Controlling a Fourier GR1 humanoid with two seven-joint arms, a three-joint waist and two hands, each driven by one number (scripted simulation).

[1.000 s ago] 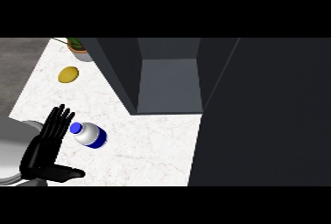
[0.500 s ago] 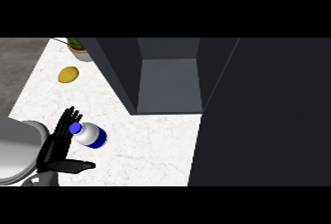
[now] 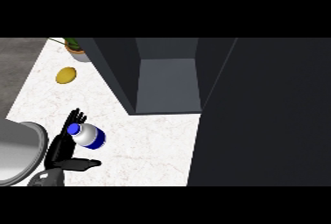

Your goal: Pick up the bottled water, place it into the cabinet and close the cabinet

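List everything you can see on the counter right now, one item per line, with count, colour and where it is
Bottled water: one, white with blue cap and band, lower left of counter.
Yellow-orange round item: one, upper left of counter.
Potted plant: one, green in a grey pot, top left edge.
Cabinet: one, dark grey, open, top centre.
Cabinet door: one, dark, fills the right side.
Counter: one, white marbled.
Left hand: one, black, open, beside the bottle's left.

Counter (image 3: 149,135) pale veined marble (smooth); cabinet (image 3: 271,109) matt dark grey.

White counter (image 3: 155,144), bottled water (image 3: 87,135), yellow fruit (image 3: 66,75)
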